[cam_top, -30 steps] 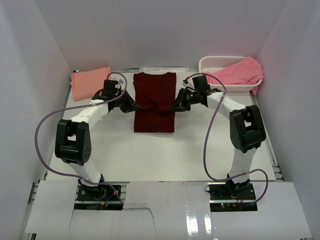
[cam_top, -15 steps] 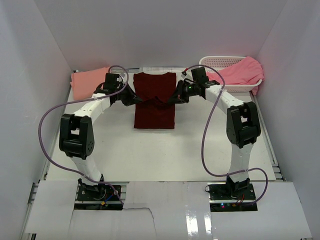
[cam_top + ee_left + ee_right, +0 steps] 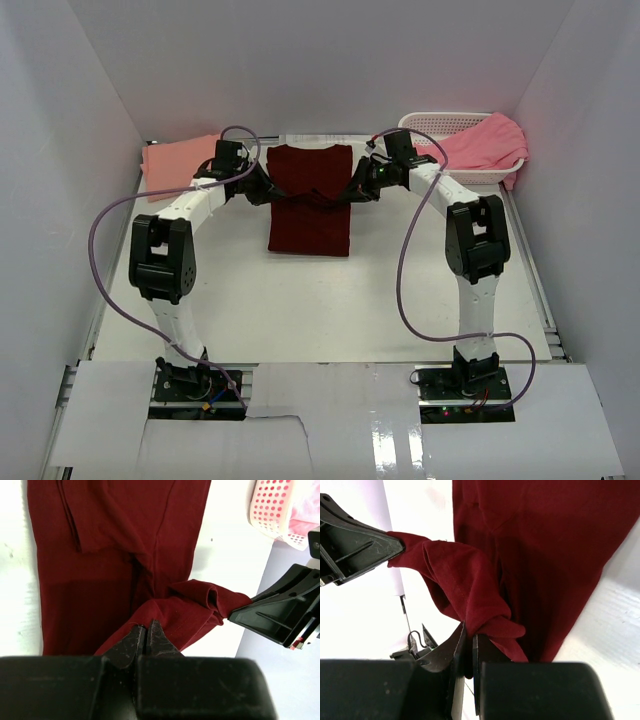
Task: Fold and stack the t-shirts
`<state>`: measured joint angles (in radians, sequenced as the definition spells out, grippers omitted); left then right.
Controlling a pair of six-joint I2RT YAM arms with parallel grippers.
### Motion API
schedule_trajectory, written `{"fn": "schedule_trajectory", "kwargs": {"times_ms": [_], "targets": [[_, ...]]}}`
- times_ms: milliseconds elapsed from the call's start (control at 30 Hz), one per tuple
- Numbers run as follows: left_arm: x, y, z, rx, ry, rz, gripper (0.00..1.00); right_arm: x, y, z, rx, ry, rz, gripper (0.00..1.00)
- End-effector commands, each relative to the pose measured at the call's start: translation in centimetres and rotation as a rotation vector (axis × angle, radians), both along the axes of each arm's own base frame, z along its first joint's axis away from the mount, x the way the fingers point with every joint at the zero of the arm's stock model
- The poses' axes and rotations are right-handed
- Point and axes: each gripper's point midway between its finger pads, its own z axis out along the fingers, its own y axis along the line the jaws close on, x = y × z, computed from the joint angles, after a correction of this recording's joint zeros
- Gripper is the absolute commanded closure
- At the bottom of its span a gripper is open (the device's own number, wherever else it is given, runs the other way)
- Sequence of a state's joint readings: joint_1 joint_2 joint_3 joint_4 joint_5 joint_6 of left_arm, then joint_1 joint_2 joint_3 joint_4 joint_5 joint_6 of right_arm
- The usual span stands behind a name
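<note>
Both arms reach over the maroon shirt [image 3: 310, 225] lying far-centre in the top view, the left wrist view shows the left gripper [image 3: 146, 627] clamped on a lifted fold of it, and the right wrist view the right gripper [image 3: 468, 630] likewise, likely to fold it over.

Dark maroon t-shirt [image 3: 310, 210]: far centre, lengthwise, narrow rectangle, near half flat; both side edges pinched and raised mid-length, cloth drawn into band across. Salmon-peach t-shirt [image 3: 175, 165]: far left, folded, lying flat. Brighter pink t-shirt [image 3: 480, 145]: far right, bunched, unfolded, draped over white basket [image 3: 425, 125] rim.
</note>
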<state>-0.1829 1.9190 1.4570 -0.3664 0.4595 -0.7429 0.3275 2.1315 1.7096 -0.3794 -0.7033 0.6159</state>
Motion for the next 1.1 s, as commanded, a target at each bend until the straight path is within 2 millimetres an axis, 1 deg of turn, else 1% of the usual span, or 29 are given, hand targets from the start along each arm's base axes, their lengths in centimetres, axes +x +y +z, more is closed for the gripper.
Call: {"fn": "schedule_trajectory", "kwargs": {"times_ms": [0,67,100,133,167,233,267,333,367,433,467,533,633,667,733,767,867,1067], "targets": [[1.8,0.6,1.7,0.006,-0.063,0.012,1.0,1.6,0.0,1.3,0.012,-0.049,0.008,0.92],[2.2,0.5,1.5,0.005,-0.064,0.011,1.0,2.0,-0.2,1.1,0.011,-0.046,0.004,0.92],[2.3,0.5,1.4,0.005,-0.059,0.011,1.0,2.2,-0.2,0.7,0.009,-0.042,0.004,0.92],[2.4,0.5,0.9,0.006,-0.053,0.011,1.0,2.4,-0.1,0.8,0.013,-0.047,0.005,0.92],[2.6,0.4,0.9,0.004,-0.056,0.008,1.0,2.6,-0.2,0.7,0.013,-0.045,0.003,0.92],[2.8,0.4,0.3,0.007,-0.05,0.011,1.0,3.1,-0.2,0.4,0.019,-0.044,0.003,0.92],[3.0,0.4,0.4,0.007,-0.053,0.012,1.0,3.3,-0.1,-0.2,0.019,-0.03,0.002,0.92],[3.3,0.5,-0.4,0.01,-0.041,0.013,1.0,3.8,-0.1,-0.1,0.034,-0.029,0.003,0.92],[3.5,0.4,-0.4,0.01,-0.044,0.013,1.0,4.0,0.0,-0.5,0.035,-0.022,0.005,0.92],[3.8,0.6,-1.1,0.013,-0.033,0.017,1.0,4.5,0.1,-0.5,0.035,-0.029,0.0,0.92],[4.0,0.6,-1.0,0.011,-0.038,0.017,1.0,4.7,0.1,-0.9,0.035,-0.022,-0.001,0.92],[4.2,0.6,-1.5,0.012,-0.031,0.019,1.0,5.2,0.2,-1.1,0.039,-0.021,-0.005,0.92],[4.7,0.5,-1.6,0.01,-0.043,0.019,1.0,5.8,0.2,-1.1,0.045,-0.029,-0.007,0.92],[4.9,0.5,-1.9,0.01,-0.042,0.019,1.0,6.2,0.3,-1.3,0.046,-0.032,-0.007,0.92],[5.3,0.5,-1.9,0.011,-0.052,0.021,1.0,6.6,0.4,-1.6,0.05,-0.032,-0.011,0.92],[5.4,0.4,-2.1,0.01,-0.048,0.018,1.0,6.9,0.3,-1.4,0.056,-0.041,-0.014,0.92],[6.0,0.4,-2.1,0.008,-0.06,0.018,1.0,7.4,0.4,-1.4,0.07,-0.053,-0.019,0.92],[6.8,0.2,-2.0,0.0,-0.086,0.012,1.0,8.1,0.4,-1.8,0.084,-0.062,-0.024,0.92]]}}
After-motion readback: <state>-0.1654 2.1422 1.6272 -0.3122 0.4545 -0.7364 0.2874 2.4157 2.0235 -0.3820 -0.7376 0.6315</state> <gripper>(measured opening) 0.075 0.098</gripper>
